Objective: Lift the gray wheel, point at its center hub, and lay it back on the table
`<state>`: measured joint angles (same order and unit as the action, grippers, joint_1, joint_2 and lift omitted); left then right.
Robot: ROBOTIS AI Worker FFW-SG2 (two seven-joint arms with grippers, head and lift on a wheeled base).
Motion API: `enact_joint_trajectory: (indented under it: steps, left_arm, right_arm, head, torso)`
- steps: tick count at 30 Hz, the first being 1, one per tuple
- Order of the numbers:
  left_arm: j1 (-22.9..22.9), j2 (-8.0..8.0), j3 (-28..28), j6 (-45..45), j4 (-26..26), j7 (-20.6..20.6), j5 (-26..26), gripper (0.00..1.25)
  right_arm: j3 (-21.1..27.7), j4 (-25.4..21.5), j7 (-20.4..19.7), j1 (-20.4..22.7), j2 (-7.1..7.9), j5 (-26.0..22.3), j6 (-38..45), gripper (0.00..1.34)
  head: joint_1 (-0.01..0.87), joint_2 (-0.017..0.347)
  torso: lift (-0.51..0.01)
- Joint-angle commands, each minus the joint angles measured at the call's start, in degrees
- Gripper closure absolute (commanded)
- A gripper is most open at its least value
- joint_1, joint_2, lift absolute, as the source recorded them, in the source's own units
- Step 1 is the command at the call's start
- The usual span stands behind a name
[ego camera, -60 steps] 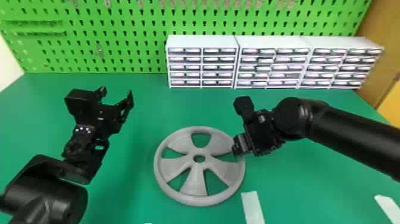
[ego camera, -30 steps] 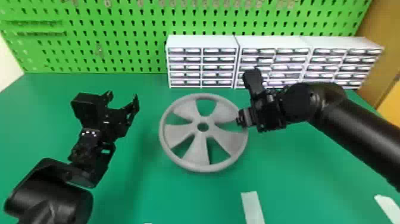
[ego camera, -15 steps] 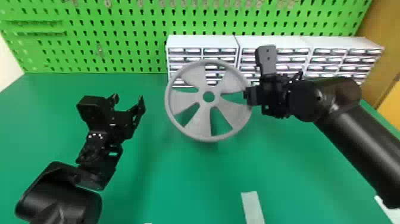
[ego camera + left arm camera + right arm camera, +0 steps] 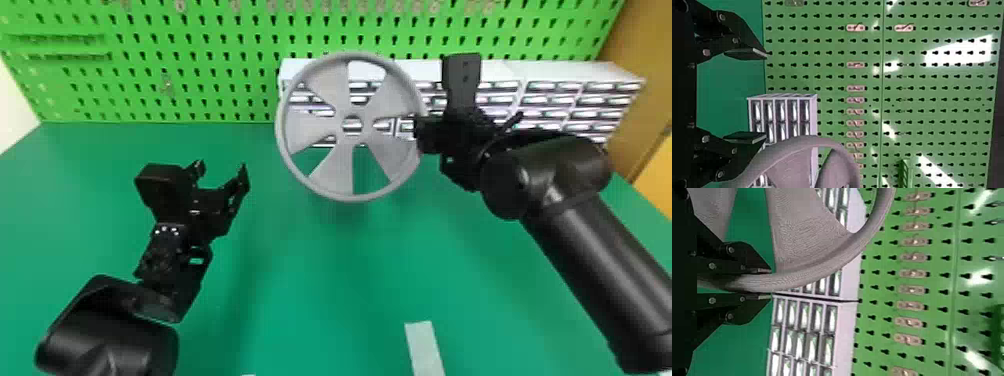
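Wheel [image 4: 332, 172] and right tool [image 4: 419, 132] meet in the head view, the two flat black fingers pinching the gray rim on its right side. The wheel is held up above the green worktop [image 4: 300, 280], its round face turned toward the camera and its lower edge clear of the surface. It stands nearly upright in front of the white drawer units [image 4: 575, 75], and drawer fronts show between its broad spokes and through the hole in its center hub [image 4: 351, 136]. The left tool [image 4: 221, 172] is over the worktop on the robot's left, well apart from the wheel, with its fingers spread. Behind everything rises a green pegboard [image 4: 150, 50], and a pale strip of tape [image 4: 424, 350] lies on the worktop nearer the robot. In the left wrist view the left tool [image 4: 766, 96] has its fingers wide apart; part of the wheel's rim and spokes shows farther off, overlapping one of the drawer units, with the pegboard behind. Small pale clips [image 4: 855, 88] sit in a row on the pegboard. In the right wrist view the right tool [image 4: 770, 283] has one finger on each side of the rim, gripping it between them. A curved length of rim runs out past the fingertips, with drawers and pegboard beyond.
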<state>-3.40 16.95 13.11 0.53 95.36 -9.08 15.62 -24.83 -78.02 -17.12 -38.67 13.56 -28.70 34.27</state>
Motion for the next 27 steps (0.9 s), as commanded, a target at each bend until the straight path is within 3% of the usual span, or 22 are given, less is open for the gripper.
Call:
enact_joint_trajectory:
  steps: [1,10,19,27]
  left_arm:
    - [0.2,-1.13,-0.8,0.0,0.0,0.6,-0.6,0.52]
    - [0.6,-3.15,-2.6,0.0,0.0,2.3,-2.1,0.52]
    - [0.6,-4.29,-2.7,0.0,-0.5,2.8,-2.4,0.52]
    - [0.5,-5.17,-3.0,0.0,-0.8,3.5,-3.0,0.52]
  right_arm:
    - [2.1,-0.2,0.8,1.1,-1.52,4.8,-3.9,1.26]
    - [1.9,-0.7,1.9,2.4,-2.67,13.4,-12.4,1.26]
    - [1.5,2.7,1.9,4.7,-4.34,15.7,-27.8,1.26]
    - [0.7,6.6,1.9,5.5,-4.95,16.7,-37.1,1.26]
  head:
    - [0.692,0.048]
    - [0.692,0.048]
    - [0.692,0.048]
    - [0.692,0.048]
  torso:
    - [-0.096]
    - [-0.096]
    - [-0.096]
    - [-0.096]
